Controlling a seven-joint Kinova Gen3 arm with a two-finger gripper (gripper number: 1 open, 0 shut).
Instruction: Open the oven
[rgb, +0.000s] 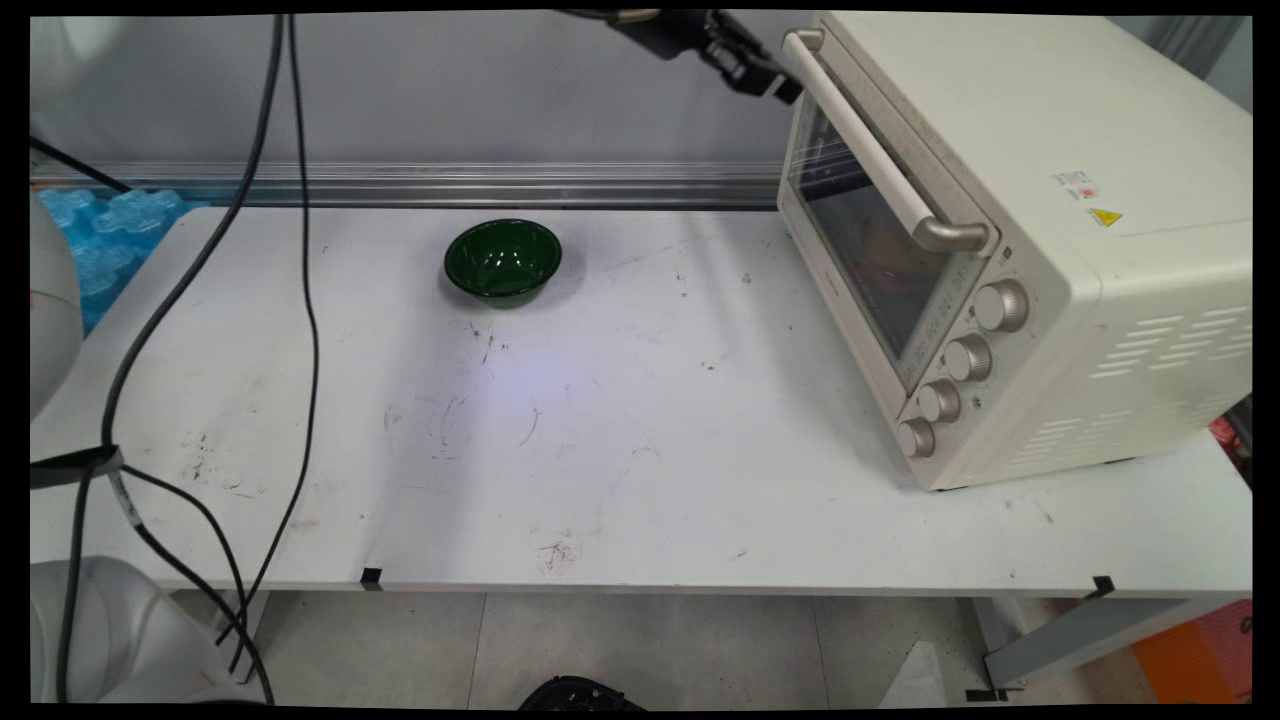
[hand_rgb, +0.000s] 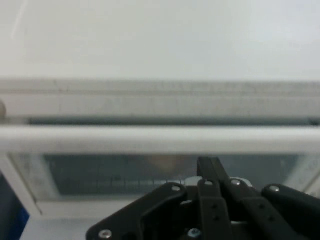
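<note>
At the top of the frame, right of centre, the black gripper (rgb: 785, 88) sits just beside the far end of the oven's handle (rgb: 868, 150); whether its fingers are apart or together cannot be told. The cream toaster oven (rgb: 1040, 200) fills the right side. A green bowl (rgb: 503, 260) stands well apart, upper centre-left on the white table (rgb: 620, 450).

Cream toaster oven (rgb: 1010, 240), door shut, table's right.

We see a white table (rgb: 640, 480), scuffed with dark marks, filling the middle of the frame. A green bowl (rgb: 503, 260) sits on it in the upper centre, and a cream toaster oven (rgb: 1040, 250) stands on its right side, well apart from the bowl.
</note>
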